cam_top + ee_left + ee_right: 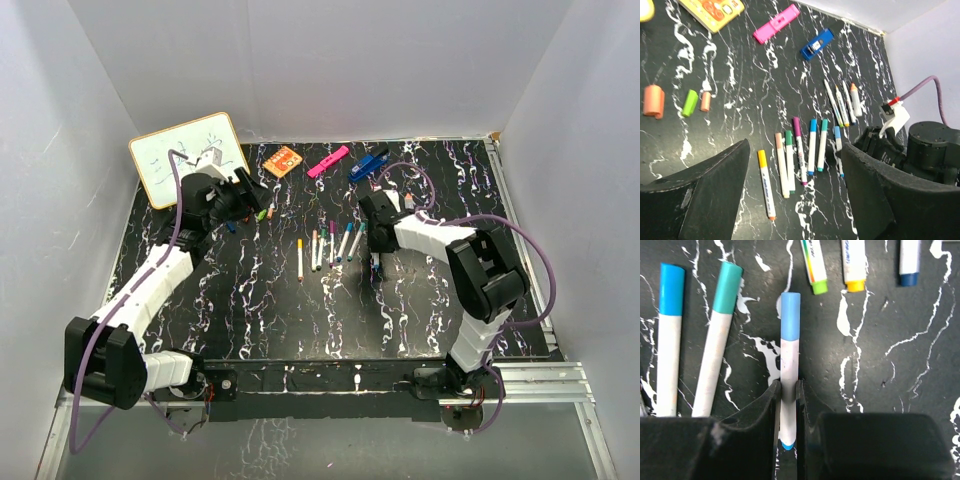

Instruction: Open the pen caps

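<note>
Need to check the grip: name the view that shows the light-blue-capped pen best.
Right wrist view: the light-blue-capped pen fills the centre, its white barrel pinched between the right end effector's fingers. The left wrist view shows it small, beside the right arm. In the top external view it is too small to make out.

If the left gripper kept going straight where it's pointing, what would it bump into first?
Probably the back wall, straight ahead of the open left gripper; depth is hard to judge.
</note>
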{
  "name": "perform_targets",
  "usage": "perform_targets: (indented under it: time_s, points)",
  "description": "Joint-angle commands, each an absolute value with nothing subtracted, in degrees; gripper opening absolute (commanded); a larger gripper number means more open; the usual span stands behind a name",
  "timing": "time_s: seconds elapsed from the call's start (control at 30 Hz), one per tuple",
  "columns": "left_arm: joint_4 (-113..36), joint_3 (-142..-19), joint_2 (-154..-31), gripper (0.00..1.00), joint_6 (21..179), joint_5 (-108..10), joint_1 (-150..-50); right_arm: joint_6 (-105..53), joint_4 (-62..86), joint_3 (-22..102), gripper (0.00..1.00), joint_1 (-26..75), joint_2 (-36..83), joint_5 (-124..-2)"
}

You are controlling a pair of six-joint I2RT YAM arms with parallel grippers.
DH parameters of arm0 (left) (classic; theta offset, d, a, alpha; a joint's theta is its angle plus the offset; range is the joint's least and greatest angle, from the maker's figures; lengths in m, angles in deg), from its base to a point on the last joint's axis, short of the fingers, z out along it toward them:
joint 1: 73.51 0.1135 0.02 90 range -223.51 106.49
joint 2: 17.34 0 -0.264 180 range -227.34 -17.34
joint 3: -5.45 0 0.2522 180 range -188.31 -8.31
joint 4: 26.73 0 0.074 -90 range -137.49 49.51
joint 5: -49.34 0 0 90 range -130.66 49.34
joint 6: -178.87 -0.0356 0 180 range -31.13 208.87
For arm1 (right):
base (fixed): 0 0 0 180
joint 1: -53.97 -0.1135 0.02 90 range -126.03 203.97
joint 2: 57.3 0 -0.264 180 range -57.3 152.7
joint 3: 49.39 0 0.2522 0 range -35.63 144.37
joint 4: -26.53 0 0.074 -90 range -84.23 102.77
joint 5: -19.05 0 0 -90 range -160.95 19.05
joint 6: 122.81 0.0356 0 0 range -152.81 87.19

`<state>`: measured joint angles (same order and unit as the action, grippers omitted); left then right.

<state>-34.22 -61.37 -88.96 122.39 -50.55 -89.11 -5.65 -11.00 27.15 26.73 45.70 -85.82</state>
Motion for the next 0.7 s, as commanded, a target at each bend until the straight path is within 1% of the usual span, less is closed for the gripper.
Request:
perform_targets:
  time_s: [0.0, 0.13, 0.3, 0.5, 0.67]
  points:
    - [-27.18, -58.59, -88.25, 0.73, 127.23, -57.46, -89.32, -6.68, -11.34, 25.72, 0.0, 27.02, 40.41, -87.89]
    - [-20.5, -56.02, -90.96, 0.74, 131.75, -61.35, -90.28, -12.43, -6.23, 22.99, 0.0, 26.83, 33.81, -85.69]
    - [-16.17, -56.5, -95.33, 0.74, 134.07, -62.52, -93.78, -18.62, 0.61, 19.81, 0.0, 26.76, 28.07, -77.71]
    - [-16.62, -60.56, -102.01, 0.74, 133.35, -61.17, -99.46, -21.57, 3.49, 20.74, 0.0, 26.45, 27.16, -67.56]
    - [-16.34, -62.77, -105.48, 0.74, 133.55, -60.36, -101.68, -22.51, 4.68, 22.19, 0.0, 24.52, 27.07, -64.26]
